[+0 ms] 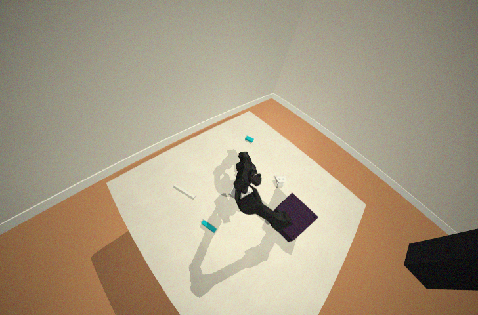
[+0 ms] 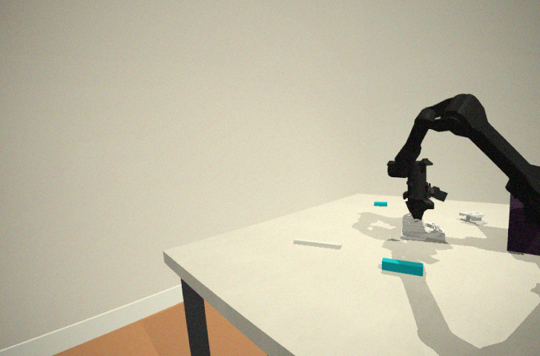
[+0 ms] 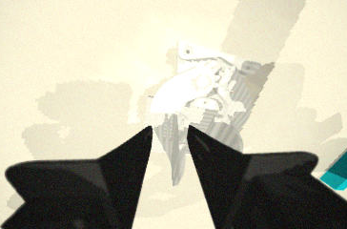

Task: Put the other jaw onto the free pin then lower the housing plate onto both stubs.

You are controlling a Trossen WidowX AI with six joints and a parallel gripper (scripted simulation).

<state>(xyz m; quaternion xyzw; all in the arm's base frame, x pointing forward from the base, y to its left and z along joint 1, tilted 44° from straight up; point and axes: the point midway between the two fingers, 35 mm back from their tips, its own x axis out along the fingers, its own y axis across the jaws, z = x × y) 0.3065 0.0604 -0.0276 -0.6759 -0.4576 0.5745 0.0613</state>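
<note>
The arm point(image 1: 249, 202) point(image 2: 495, 147) arches over, its gripper point(image 1: 243, 155) point(image 2: 417, 218) point(image 3: 169, 129) pointing down, partly closed, seemingly gripping something.
</note>
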